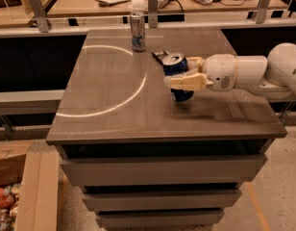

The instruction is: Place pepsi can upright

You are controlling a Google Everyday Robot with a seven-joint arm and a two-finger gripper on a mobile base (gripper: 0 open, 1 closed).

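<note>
The gripper (180, 71) reaches in from the right on a white arm (244, 71) and sits over the right-middle part of the grey tabletop (104, 95). Its beige fingers (186, 81) are closed around the pepsi can (178, 67): one finger crosses the near side of the can's body and the other shows at its far right side. The can is dark blue and stands almost upright, leaning slightly, with its silver top (173, 59) facing up and a little to the left. Its base is down at the tabletop, but I cannot tell whether it touches the surface or is held just above it. Just beyond the can, to its far left, a small dark object (160, 56) lies flat on the tabletop. Farther back, near the far edge and left of the pepsi can, a slim can (137, 30) of silver and blue stands upright, well apart from the gripper. A pale arc (138, 88) curves across the left half of the tabletop. Drawers (162, 170) stack below the tabletop, and a cardboard box (37, 191) sits on the floor at the near left. Behind the railing at the far side is a desk (80, 1) with papers on it.
</note>
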